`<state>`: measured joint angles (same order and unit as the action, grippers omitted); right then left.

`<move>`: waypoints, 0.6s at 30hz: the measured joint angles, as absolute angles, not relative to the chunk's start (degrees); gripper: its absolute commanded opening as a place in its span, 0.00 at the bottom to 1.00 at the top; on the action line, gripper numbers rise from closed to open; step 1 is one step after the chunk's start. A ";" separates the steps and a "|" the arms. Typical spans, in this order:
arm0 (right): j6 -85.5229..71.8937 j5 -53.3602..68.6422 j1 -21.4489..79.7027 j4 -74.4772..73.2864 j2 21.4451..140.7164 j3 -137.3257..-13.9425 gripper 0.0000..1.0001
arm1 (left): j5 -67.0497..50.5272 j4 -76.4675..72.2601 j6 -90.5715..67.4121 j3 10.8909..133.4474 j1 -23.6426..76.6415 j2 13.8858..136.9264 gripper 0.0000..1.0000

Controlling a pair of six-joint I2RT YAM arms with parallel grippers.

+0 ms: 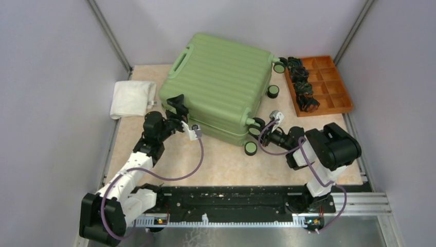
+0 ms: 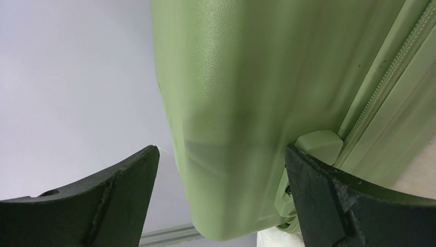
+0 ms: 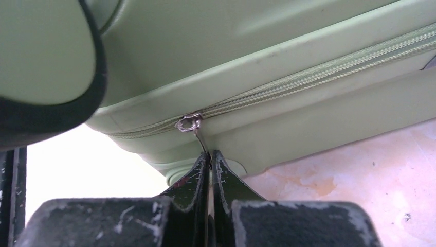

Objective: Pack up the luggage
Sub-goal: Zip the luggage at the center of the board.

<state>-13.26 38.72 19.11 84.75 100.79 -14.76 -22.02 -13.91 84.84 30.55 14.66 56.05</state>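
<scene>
At lower right, the right arm's jaws are together, clamped on the zipper pull (image 3: 198,135) at the near corner of the luggage (image 1: 218,87), beside a wheel (image 1: 251,148). At lower left, the left arm's jaws stand wide apart, straddling its other near corner. The closed luggage lies flat mid-frame on the table (image 1: 226,164). A white cloth (image 1: 132,99) lies just left of it. An orange tray (image 1: 343,109) sits upper right. Walls (image 1: 51,77) hem both sides.

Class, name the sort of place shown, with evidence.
Probably a robot test cell: plain grey walls box in a beige tabletop holding a light-green ribbed hard-shell suitcase, two arms bolted at its near edge.
</scene>
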 measured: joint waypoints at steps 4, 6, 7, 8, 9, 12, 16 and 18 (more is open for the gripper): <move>-13.17 38.89 19.38 82.56 97.38 -13.37 0.00 | -22.11 -13.72 85.97 30.52 14.66 56.05 0.99; -12.93 38.83 19.66 80.93 95.50 -12.99 0.00 | -22.31 -13.61 86.96 30.50 14.66 56.03 0.99; -12.56 38.65 19.86 79.15 94.11 -12.82 0.00 | -22.52 -13.56 87.50 30.41 14.66 55.99 0.99; -12.05 38.59 19.99 77.49 92.75 -12.78 0.00 | -22.70 -13.58 87.99 30.28 14.66 55.86 0.99; -11.46 38.37 20.14 75.42 91.35 -12.78 0.00 | -22.83 -13.58 88.40 30.09 14.66 55.61 0.99; -9.41 37.12 20.58 70.32 87.81 -12.78 0.00 | -23.35 -13.21 88.66 29.69 14.72 54.83 0.99; -7.84 35.53 21.06 66.92 85.47 -12.78 0.00 | -23.35 -12.16 87.11 30.00 14.81 54.39 0.99; -7.35 34.92 21.37 65.93 84.75 -12.78 0.00 | -22.96 -11.38 85.84 30.81 14.83 54.78 0.99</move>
<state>-7.35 34.92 21.37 65.93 84.75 -12.78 -22.96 -11.38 85.84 30.81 14.83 54.78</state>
